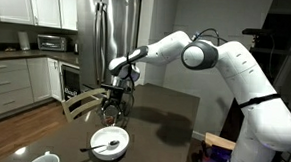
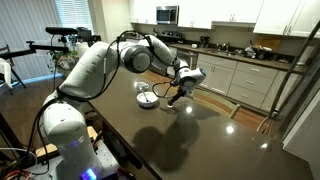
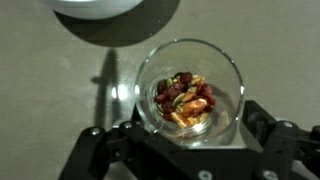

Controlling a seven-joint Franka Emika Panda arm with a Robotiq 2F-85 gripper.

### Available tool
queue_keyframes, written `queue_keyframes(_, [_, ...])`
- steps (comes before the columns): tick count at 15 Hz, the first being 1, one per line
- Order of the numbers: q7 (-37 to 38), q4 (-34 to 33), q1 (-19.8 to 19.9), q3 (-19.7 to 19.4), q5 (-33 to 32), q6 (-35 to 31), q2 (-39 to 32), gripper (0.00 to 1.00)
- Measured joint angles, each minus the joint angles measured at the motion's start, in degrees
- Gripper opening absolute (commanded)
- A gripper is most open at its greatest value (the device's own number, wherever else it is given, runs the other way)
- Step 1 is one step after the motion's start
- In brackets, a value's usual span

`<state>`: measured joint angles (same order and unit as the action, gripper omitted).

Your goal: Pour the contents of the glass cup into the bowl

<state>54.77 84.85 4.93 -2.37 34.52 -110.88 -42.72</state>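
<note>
In the wrist view the glass cup [image 3: 226, 70] stands upright on the dark table, seen from above. Its contents [image 3: 184, 98], reddish-brown and orange bits, lie in a small heap on its bottom. My gripper [image 3: 187, 138] is open, with one black finger [image 3: 98, 150] on each side of the glass and its jaws wide around it. The white bowl [image 3: 98, 6] shows only as a rim at the top edge. In both exterior views the gripper [image 1: 113, 101] [image 2: 173, 94] hangs low over the table beside the bowl [image 1: 109, 141] [image 2: 147, 98]; the glass is small but visible in the first.
A utensil [image 1: 106, 145] lies in the bowl. A small white cup [image 1: 43, 160] stands near the table's [image 1: 174, 108] corner. A wooden chair [image 1: 79, 104] and a steel fridge [image 1: 108, 29] stand behind the table. Kitchen counters [image 2: 240, 70] run along the wall.
</note>
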Motion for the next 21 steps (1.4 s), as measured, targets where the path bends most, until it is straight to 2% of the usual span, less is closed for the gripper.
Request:
queue_keyframes(5, [0.97, 0.0, 0.14, 0.0, 0.52, 0.11, -0.42, 1.0])
queue_keyframes(21, [1.02, 0.04, 1.95, -0.06, 9.69, 1.35, -2.5, 1.0])
